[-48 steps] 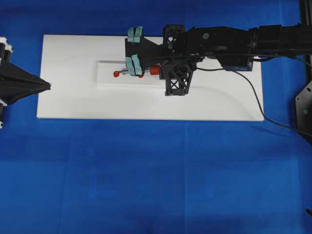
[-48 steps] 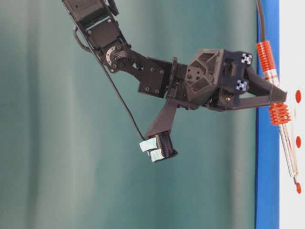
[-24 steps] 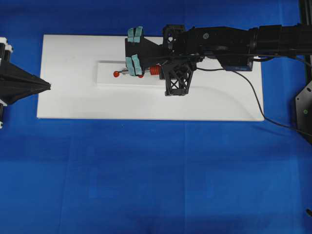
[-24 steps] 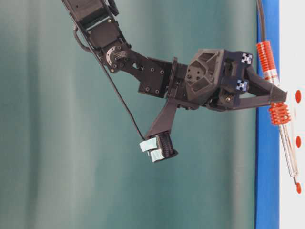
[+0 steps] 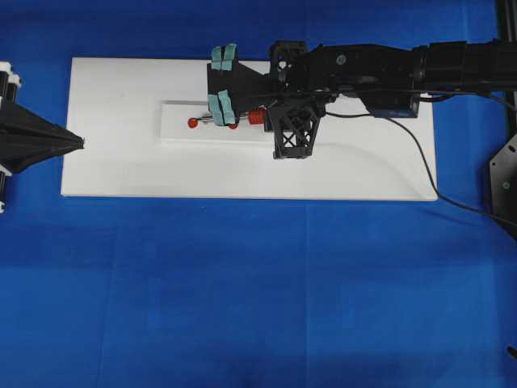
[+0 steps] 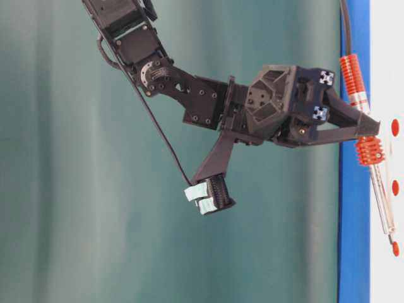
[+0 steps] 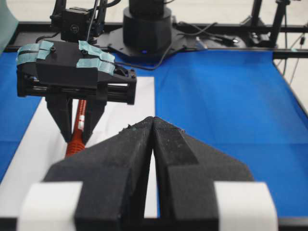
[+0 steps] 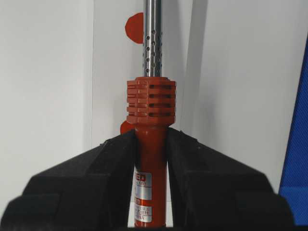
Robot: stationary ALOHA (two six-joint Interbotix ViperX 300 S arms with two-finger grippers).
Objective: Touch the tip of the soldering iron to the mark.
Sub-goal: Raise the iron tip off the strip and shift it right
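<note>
My right gripper [image 5: 269,113] is shut on the orange-red handle of the soldering iron [image 5: 255,116], just behind its ribbed collar [image 8: 150,103]. The iron lies nearly flat along a raised white strip [image 5: 178,133], with its shaft pointing left. In the table-level view its tip [image 6: 392,238] is at the edge of the end red mark [image 6: 396,248]; I cannot tell whether they touch. That mark [image 5: 193,123] also shows in the overhead view. Two more red marks [image 6: 395,187] [image 6: 395,127] lie along the strip. My left gripper [image 5: 81,143] is shut and empty high above the board's left edge.
The strip sits on a white board [image 5: 363,170] on the blue table cover [image 5: 258,291]. The iron's black cord [image 5: 420,149] trails right across the board and off its edge. A teal-taped camera mount [image 5: 224,81] sits over the right gripper.
</note>
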